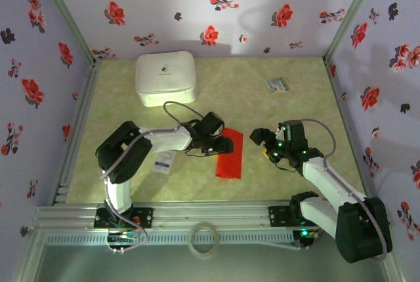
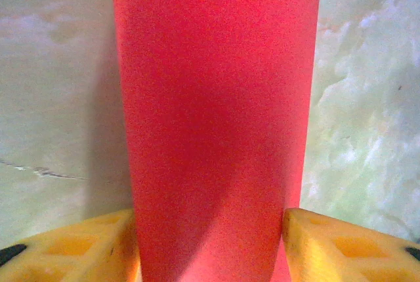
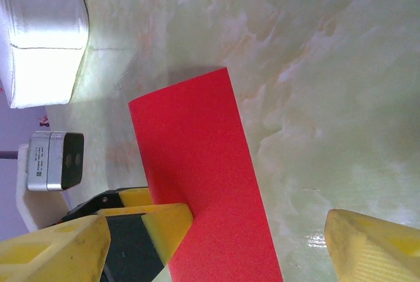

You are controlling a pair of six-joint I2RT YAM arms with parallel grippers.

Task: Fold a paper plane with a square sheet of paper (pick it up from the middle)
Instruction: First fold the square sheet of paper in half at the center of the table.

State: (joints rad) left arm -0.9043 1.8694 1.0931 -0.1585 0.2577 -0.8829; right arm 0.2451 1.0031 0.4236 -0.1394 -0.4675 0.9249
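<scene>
While flat, sheet [image 2: 216, 98] inside left claw [image 2: 210, 233]

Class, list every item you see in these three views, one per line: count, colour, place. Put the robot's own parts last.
table: one, pale green marbled, underneath everything
paper sheet: one, bright red, folded into a strip, centre
box: one, white, far left
card: one, multicoloured, far right
packet: one, white, left of the paper
ring: one, pale, near ledge
left tool: one, yellow fingers, open, over the paper's far-left end
right tool: one, yellow fingers, open, right of the paper
</scene>
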